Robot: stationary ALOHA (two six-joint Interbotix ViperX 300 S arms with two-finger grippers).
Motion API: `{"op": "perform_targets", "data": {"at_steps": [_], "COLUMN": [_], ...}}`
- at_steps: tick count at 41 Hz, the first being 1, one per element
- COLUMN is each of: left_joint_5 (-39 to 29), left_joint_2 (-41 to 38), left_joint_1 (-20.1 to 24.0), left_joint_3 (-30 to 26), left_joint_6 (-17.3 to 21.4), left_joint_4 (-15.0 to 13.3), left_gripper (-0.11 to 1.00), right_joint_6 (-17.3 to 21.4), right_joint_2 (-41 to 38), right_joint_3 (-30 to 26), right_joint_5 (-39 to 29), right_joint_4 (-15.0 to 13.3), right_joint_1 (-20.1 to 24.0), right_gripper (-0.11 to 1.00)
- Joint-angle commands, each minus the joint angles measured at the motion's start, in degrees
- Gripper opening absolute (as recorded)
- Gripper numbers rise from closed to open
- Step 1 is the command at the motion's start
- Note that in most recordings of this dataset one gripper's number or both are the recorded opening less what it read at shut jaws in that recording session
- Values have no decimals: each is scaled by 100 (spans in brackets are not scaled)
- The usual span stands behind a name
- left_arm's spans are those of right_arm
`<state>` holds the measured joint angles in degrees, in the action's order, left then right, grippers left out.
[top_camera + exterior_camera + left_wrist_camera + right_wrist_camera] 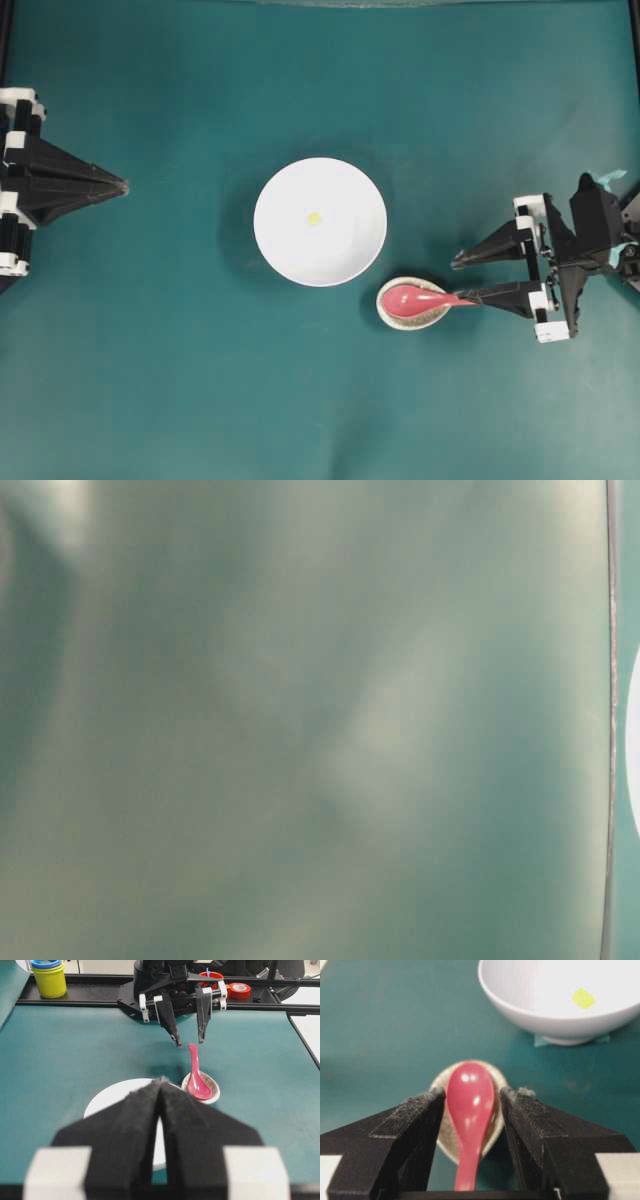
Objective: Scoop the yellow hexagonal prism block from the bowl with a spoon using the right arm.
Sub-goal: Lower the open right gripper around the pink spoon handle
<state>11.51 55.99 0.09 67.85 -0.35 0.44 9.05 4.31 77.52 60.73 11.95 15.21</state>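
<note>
**A:** How did the right gripper [470, 1125] stand at that moment?

**B:** Spread wide, holding nothing. In the right wrist view its two black fingers [405, 1130] flanked the spoon [469, 1105], one on each side of the handle, with a gap showing on both sides. From overhead the lower finger lay over the handle's end, so I could not tell whether it touched.

**A:** And the spoon itself?

**B:** It lay with its scoop in the speckled spoon rest [411, 303], handle pointing toward the right arm. Just beside the rest sat the bowl [350, 262], and the yellow hexagonal prism block [314, 218] lay near the bowl's middle, alone.

**A:** So which step was that?

**B:** I judged it the approach for the pickup: spoon not yet grasped, block untouched.

**A:** What did the next move ask for?

**B:** Probably settling onto the handle and closing squarely. The handle looked glossy and slim, so an off-centre pinch might have let it twist.

**A:** The left gripper [161, 1085]?

**B:** Pressed together, parked at the far left edge, well apart from everything.
</note>
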Motion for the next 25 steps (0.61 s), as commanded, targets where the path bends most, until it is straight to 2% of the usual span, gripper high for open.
{"op": "perform_targets", "data": {"at_steps": [1, 10, 25], "left_joint_5": [53, 53, 53], "left_joint_2": [-44, -44, -44], "left_joint_1": [9, 9, 9], "left_joint_3": [-114, -114, -114], "left_joint_6": [0, 0, 0], "left_joint_4": [18, 9, 18], "left_gripper": [0, 0, 0], "right_joint_6": [-9, -9, 0], "right_joint_2": [-185, -606, -1002], "right_joint_3": [-70, -97, -105], "right_joint_5": [272, 563, 580], "right_joint_4": [220, 527, 853], "right_joint_1": [185, 457, 721], "right_gripper": [54, 54, 53]}}
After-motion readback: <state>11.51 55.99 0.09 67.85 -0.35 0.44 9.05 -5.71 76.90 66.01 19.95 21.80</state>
